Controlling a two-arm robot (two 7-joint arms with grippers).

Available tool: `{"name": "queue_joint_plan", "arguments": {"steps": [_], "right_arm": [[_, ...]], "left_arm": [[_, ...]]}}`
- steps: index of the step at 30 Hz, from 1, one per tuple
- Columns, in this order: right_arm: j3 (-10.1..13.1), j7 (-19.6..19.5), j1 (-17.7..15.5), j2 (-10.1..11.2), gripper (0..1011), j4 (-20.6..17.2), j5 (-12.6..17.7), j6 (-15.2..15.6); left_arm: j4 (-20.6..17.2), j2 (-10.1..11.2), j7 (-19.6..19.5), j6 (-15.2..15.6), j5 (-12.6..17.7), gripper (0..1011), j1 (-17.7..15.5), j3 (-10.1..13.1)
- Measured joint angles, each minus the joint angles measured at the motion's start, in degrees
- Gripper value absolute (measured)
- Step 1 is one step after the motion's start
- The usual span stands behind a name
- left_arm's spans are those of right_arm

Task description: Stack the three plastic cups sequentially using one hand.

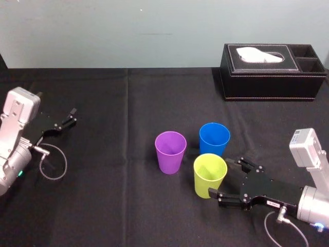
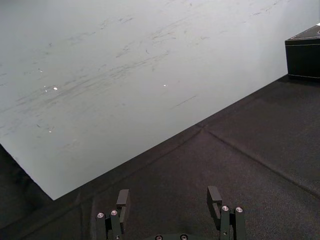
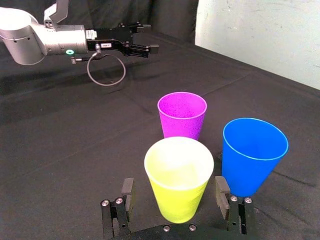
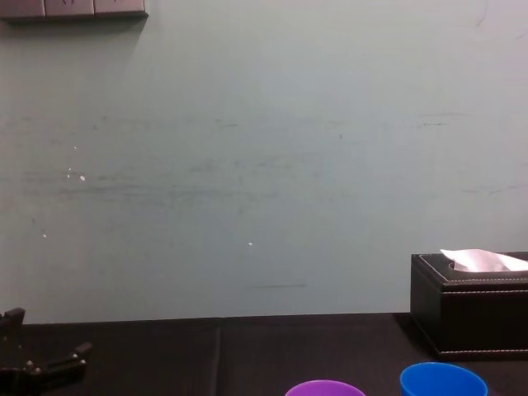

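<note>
Jaws of the right gripper (image 1: pixel 224 177) are straddling the yellow-green cup (image 1: pixel 209 174), spread wide without clamping it, while the left gripper (image 1: pixel 73 117) is idling open far left.

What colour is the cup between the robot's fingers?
Yellow-green; the cup shows best in the right wrist view.

Black tissue box (image 1: pixel 257 82) far right, white tissue (image 1: pixel 259 54) on top; black cloth (image 1: pixel 103 206) covers table; pale wall (image 1: pixel 154 31) behind
</note>
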Motion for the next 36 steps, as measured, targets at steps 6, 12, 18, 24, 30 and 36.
{"name": "queue_joint_plan", "arguments": {"steps": [6,12,18,24,30,36], "right_arm": [[0.3,-0.4,-0.1,0.1,1003,-0.1,-0.3,0.1],[0.4,-0.8,-0.2,-0.1,1003,-0.1,-0.6,0.1],[0.4,-1.1,0.0,-0.5,1003,0.0,-1.1,0.1],[0.4,-1.2,0.2,-0.8,1003,0.2,-1.5,0.1],[0.3,-1.2,0.5,-1.1,1003,0.4,-1.8,0.1],[0.2,-1.2,0.7,-1.3,1003,0.6,-2.4,0.0]], "left_arm": [[0.0,0.0,0.0,0.0,0.0,1011,0.0,0.0],[0.0,0.0,0.0,0.0,0.0,1011,0.0,0.0],[0.0,0.0,0.0,0.0,0.0,1011,0.0,0.0],[0.0,0.0,0.0,0.0,0.0,1011,0.0,0.0],[0.0,0.0,0.0,0.0,0.0,1011,0.0,0.0],[0.0,0.0,0.0,0.0,0.0,1011,0.0,0.0]]}}
